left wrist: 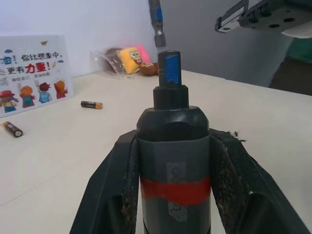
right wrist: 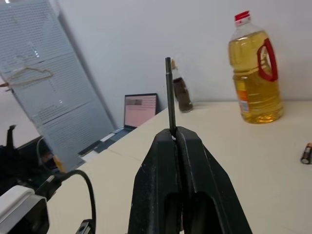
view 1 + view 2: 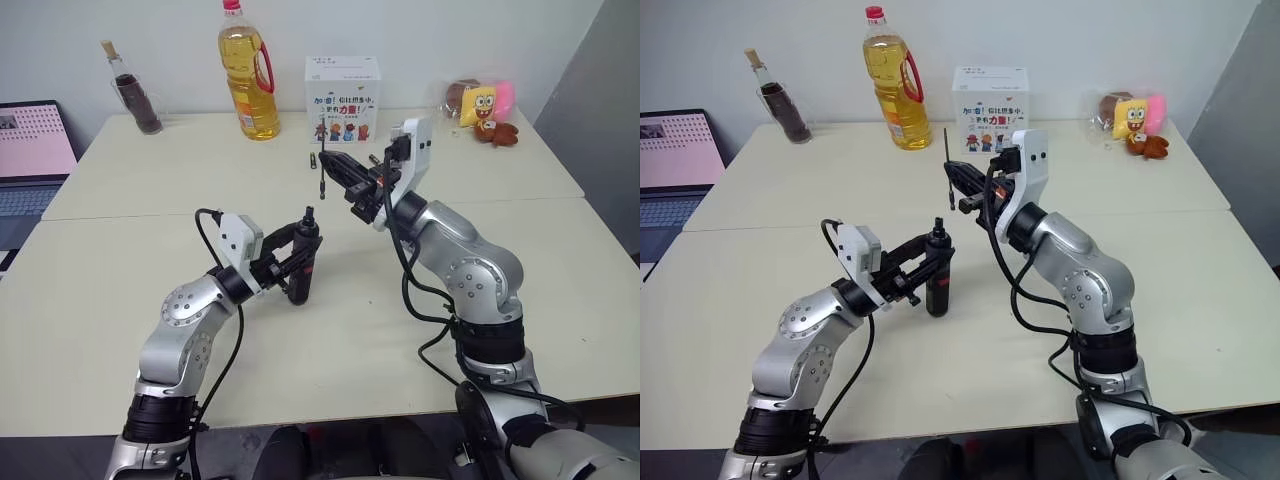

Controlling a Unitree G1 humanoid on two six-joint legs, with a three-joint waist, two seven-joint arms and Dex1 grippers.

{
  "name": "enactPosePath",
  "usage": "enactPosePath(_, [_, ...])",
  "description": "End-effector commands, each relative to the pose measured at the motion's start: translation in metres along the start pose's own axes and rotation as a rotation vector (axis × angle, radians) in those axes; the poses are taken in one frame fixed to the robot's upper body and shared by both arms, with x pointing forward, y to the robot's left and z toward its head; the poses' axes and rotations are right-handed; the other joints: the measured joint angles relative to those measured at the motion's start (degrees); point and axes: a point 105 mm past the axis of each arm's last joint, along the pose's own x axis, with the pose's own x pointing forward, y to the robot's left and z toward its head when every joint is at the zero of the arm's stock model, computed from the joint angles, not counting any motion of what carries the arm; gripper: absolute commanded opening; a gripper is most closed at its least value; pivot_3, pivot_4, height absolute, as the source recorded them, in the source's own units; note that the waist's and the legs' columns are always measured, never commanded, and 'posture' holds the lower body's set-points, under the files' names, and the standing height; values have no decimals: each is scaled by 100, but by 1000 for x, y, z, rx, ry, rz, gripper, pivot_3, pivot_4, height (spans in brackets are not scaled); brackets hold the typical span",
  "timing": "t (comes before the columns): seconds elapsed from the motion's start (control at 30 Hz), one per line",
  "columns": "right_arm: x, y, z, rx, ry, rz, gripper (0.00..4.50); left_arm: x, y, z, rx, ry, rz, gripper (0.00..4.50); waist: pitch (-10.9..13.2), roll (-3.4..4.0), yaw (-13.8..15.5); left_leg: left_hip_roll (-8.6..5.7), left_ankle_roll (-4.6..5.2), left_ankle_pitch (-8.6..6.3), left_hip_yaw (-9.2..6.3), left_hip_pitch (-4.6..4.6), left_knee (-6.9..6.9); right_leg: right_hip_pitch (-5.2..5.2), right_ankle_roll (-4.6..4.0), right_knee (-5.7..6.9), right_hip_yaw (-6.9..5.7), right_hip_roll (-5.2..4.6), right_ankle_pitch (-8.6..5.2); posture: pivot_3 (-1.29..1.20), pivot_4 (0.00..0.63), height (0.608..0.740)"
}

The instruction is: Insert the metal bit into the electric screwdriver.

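Left gripper point(image 3: 296, 262) clamps the black, red-banded electric screwdriver point(image 3: 303, 268) upright above mid-worktop, socket up to receive; right gripper point(image 3: 340, 172), pinched shut, dangles the thin grey metal bit point(image 3: 321, 171) above it.

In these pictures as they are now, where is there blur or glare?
Left wrist view: the electric screwdriver is sharp, while the box and plush toy behind it look soft. Right wrist view: the metal bit is crisp, and the black fingers near the lens look softer. Left eye view: even light, with a small glint on the oil bottle.
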Motion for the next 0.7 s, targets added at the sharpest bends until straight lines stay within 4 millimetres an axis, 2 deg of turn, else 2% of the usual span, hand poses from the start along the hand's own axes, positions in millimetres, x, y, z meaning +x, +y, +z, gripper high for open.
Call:
enactPosePath(0.03, [3,0,30,-53,-107,-15,20,6,4,22,40,-94,37,1662,0,0,0,-1,0,0,1,-2,0,-1,0,-1,0,0,0,0,150,740])
enactPosePath(0.33, [8,-2,36,-67,-140,-37,20,14,2,19,41,-103,35,1662,1,0,-2,-1,0,0,3,-10,-1,-6,0,-7,1,-1,0,0,150,740])
enactPosePath(0.57, [12,6,24,-42,-129,-64,20,-2,4,-6,65,-8,66,1662,0,0,-9,3,0,0,4,-8,-3,-7,0,-6,3,-2,0,0,150,740])
enactPosePath(0.7, [15,11,15,-37,-96,-76,20,-10,4,-10,69,13,76,1662,0,0,-11,4,0,0,3,-4,-3,-6,0,-4,4,-3,0,0,150,740])
